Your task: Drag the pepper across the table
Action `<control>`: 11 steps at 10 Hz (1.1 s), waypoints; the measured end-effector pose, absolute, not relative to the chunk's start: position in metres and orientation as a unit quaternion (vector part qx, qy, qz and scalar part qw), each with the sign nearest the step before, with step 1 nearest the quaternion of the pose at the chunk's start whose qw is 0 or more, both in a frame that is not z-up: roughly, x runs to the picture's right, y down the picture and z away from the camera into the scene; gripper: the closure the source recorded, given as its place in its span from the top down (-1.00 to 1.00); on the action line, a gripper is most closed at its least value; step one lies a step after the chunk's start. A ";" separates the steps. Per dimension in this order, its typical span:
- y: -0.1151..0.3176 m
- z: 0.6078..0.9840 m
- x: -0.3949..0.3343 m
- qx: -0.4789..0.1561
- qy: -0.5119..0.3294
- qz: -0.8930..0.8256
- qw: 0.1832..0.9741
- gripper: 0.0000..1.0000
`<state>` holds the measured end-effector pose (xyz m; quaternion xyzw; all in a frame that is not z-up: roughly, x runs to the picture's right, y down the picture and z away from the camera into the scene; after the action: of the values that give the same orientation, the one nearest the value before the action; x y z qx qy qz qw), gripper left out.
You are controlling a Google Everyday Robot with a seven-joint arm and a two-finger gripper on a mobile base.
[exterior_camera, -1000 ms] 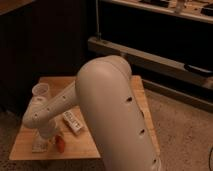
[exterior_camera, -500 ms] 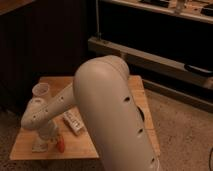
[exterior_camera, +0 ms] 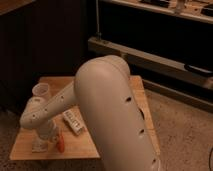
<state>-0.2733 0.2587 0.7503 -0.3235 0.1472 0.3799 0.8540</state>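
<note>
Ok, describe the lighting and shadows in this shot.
Camera view: dim, warm light; the shelving behind lies in deep shadow. Camera view: the pale arm catches most of the light and hides part of the table. Camera view: the gripper sits at the table's front-left corner, beside the pepper; no strong glare there.

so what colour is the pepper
Orange-red pepper, clearest in the camera view, lying on the table beside the end effector.
</note>
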 end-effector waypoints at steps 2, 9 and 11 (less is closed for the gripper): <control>0.259 0.753 -0.273 -0.339 0.140 0.383 0.848 0.38; 0.252 0.767 -0.271 -0.329 0.142 0.364 0.860 0.60; 0.254 0.765 -0.275 -0.330 0.142 0.360 0.861 0.60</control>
<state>-0.2747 0.2540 0.7650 -0.3300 0.1417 0.3596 0.8612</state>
